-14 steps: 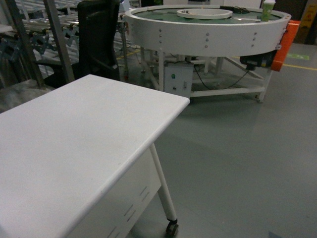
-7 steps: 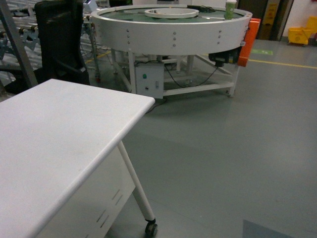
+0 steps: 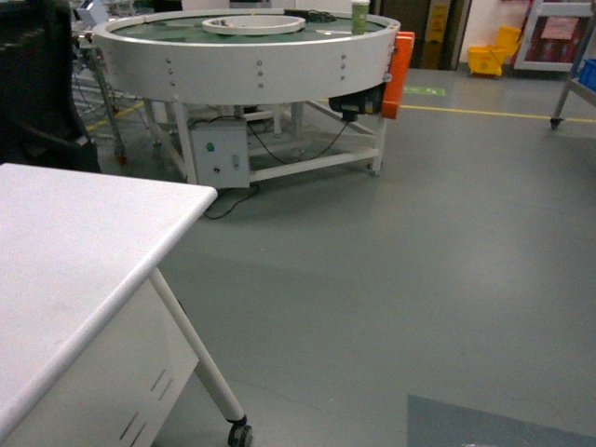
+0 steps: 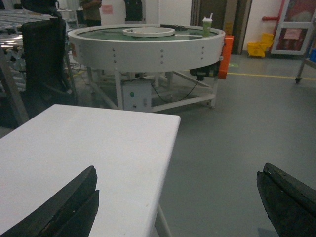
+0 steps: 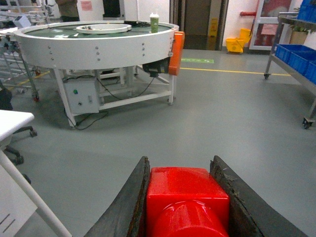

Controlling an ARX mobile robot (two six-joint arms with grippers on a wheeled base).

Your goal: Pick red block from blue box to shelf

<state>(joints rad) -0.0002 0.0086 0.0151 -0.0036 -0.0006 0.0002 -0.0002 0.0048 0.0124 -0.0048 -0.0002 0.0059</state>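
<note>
Grey floor (image 3: 438, 279), white table (image 3: 65, 242); right end effector (image 5: 185, 197) gripping red block (image 5: 187, 195), left end effector (image 4: 177, 197) wide, shelf (image 5: 291, 54) perhaps rightward.

Head view looks forward and down over the white table (image 3: 65, 251); both wrist views face level ahead. All three share the far round conveyor (image 3: 247, 51).

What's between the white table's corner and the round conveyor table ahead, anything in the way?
In the head view, only bare grey floor lies between the white table corner and the round conveyor table, apart from a black cable trailing from its control box.
</note>
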